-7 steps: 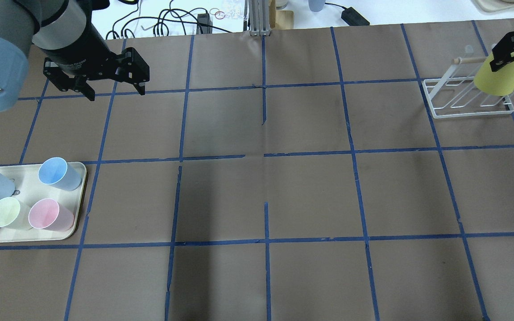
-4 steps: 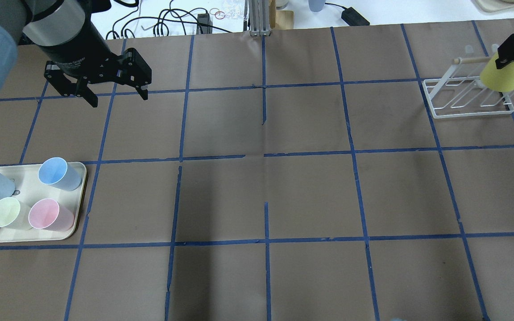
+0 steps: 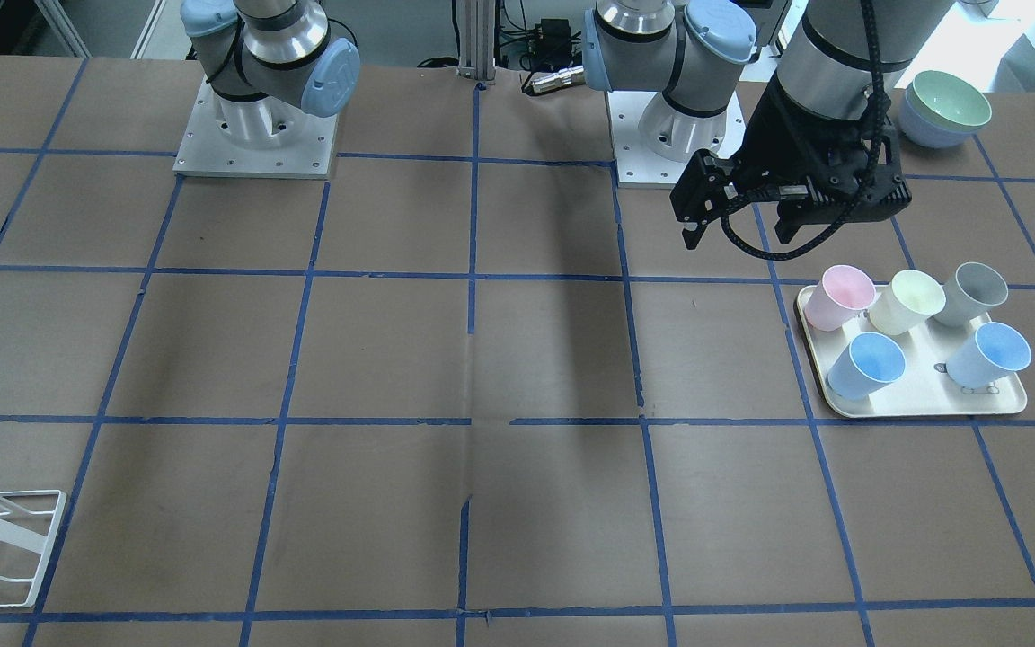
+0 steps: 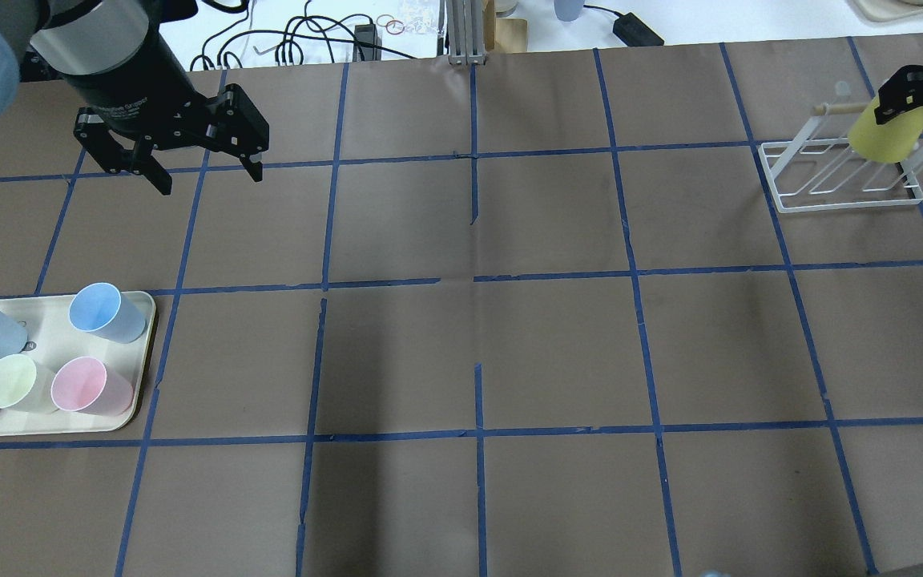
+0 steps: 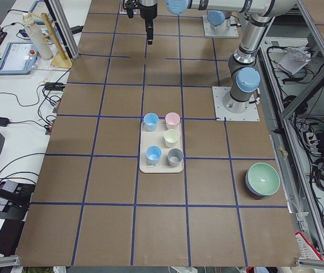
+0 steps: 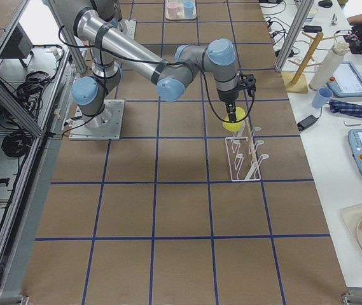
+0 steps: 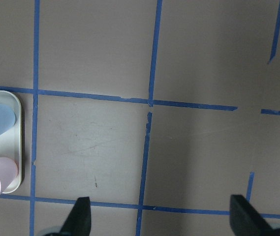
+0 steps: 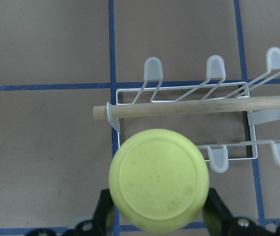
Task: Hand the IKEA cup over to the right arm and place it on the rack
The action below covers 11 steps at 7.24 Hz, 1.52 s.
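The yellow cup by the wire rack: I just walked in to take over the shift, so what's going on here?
The right hand is shut on the IKEA cup, holding it bottom-up over one end of the rack, beside its wooden bar. It is not yet released, and whether it sits on a prong cannot be told. The left hand hangs open and empty over the table near the tray of five pastel cups.

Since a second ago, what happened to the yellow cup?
The right arm's fingers, still shut on the IKEA cup, lowered it toward the rack. The left arm's fingers stayed open and barely shifted. The tray and its cups stayed put.
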Tool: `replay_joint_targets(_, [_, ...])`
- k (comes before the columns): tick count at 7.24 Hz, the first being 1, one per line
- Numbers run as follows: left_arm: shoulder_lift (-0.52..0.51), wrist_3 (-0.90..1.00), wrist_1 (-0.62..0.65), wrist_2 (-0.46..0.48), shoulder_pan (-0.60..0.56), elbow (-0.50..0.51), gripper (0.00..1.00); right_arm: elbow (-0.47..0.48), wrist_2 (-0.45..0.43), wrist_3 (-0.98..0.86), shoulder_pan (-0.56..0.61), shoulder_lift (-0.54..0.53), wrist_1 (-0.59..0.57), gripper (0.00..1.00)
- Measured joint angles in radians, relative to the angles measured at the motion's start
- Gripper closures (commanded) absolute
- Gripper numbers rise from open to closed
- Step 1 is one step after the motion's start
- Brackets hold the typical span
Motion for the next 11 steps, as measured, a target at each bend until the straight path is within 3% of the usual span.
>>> replay_joint_targets(11, [0.003,-0.001,0.004,0.0,0.0,-0.003,0.0,0.025,-0.005,0.009,-0.001,0.09,-0.021,1.0])
